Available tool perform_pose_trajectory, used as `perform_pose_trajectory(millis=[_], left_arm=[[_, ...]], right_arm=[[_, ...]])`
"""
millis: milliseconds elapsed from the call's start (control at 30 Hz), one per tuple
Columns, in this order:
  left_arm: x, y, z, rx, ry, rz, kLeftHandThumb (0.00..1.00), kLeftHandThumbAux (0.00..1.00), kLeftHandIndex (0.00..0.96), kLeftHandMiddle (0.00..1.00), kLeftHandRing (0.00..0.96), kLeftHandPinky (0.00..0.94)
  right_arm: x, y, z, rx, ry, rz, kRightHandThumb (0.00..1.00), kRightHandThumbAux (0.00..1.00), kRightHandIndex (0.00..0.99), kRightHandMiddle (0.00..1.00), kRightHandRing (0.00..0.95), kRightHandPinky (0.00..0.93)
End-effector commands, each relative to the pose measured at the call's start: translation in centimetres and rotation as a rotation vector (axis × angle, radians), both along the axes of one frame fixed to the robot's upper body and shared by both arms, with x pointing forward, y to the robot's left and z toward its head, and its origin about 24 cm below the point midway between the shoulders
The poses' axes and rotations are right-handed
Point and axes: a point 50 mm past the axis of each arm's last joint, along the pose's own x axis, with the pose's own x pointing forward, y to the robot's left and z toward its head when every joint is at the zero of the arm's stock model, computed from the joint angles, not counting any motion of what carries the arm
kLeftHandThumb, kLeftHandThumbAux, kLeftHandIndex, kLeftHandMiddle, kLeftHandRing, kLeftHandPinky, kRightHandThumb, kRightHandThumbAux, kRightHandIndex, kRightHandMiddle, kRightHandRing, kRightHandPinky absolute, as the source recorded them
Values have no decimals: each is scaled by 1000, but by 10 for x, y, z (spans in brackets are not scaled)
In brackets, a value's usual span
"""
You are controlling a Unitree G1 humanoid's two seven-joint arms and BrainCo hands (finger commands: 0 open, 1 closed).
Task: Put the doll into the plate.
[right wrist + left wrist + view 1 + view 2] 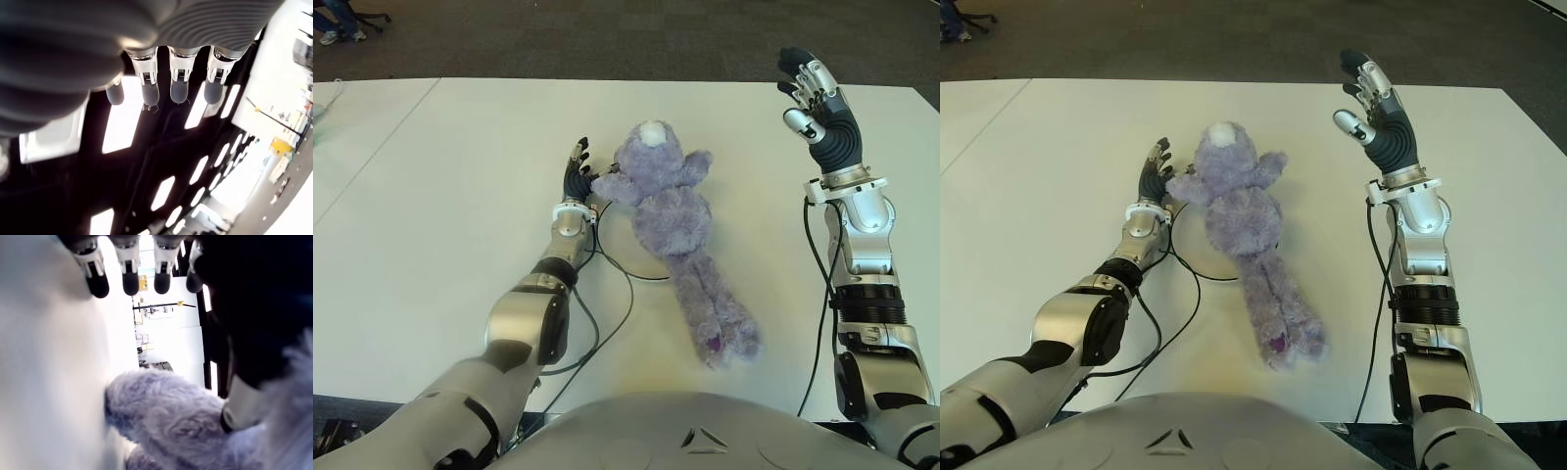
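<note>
A purple plush doll [671, 215] lies stretched out in the middle of the white table [440, 215]. Its body covers a white plate [622, 250], and its legs reach past the rim toward me. My left hand [579, 171] shows just left of the doll's arm, fingers straight and holding nothing. In the left wrist view the fingertips [129, 281] are spread and the doll's fur [166, 421] sits beside the thumb. My right hand [813, 98] is raised above the table's far right, away from the doll, fingers [178, 93] extended and empty.
A black cable [626, 294] loops over the table from my left wrist across the plate's near side. A seam [382, 147] crosses the table at the left. Dark carpet [607, 39] lies beyond the far edge, with a person's feet [337, 29] at the top left.
</note>
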Motion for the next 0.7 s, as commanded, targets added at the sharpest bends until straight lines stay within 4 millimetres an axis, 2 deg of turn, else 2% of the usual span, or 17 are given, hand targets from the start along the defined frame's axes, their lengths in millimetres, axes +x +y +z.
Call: perform_pose_trajectory(millis=[33, 267, 700], left_arm=[[-68, -7, -80, -32, 393, -5, 0, 780, 37, 61, 72, 108], [-69, -7, -80, -37, 389, -3, 0, 776, 39, 58, 71, 108], [-68, -8, -80, -32, 385, -4, 0, 775, 35, 61, 75, 114]], right_arm=[[4, -2, -10, 199, 118, 91, 228, 442, 0, 0, 0, 0], [7, -7, -12, 258, 170, 153, 211, 502, 0, 0, 0, 0], [15, -22, -21, 263, 232, 141, 166, 615, 0, 0, 0, 0]])
